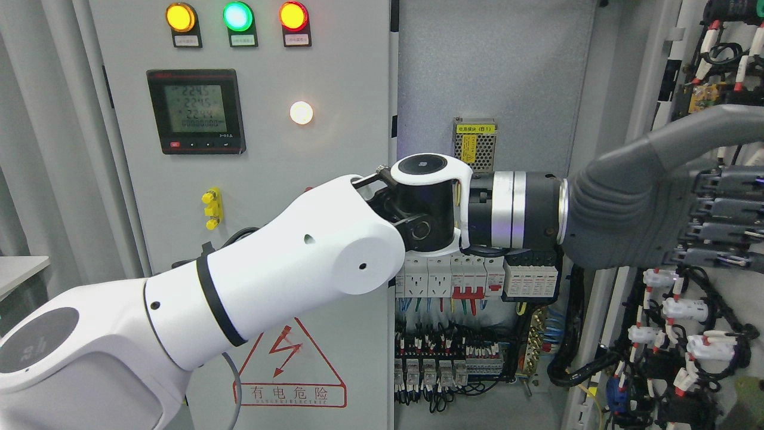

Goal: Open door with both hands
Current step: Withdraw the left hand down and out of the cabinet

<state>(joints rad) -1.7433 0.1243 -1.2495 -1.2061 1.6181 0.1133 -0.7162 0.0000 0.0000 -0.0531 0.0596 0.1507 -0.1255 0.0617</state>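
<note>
The cabinet's right door [650, 334] stands swung open at the picture's right, its inner side covered with wiring and white connectors. My left arm [250, 280] comes in from the lower left and reaches across the open cabinet. Its grey left hand [710, 215] lies against the inner side of that door, fingers [725, 209] stretched out side by side and thumb [698, 125] raised, grasping nothing that I can see. The left door [268, 149] is closed. My right arm is out of view.
The closed left door carries three indicator lamps [237, 17], a digital meter [196, 110], a lit white lamp [301, 113], a yellow knob [211, 208] and a red warning triangle [289, 358]. Inside the cabinet sit breakers [471, 280] and terminal rows [441, 358]. A table edge [21, 269] shows far left.
</note>
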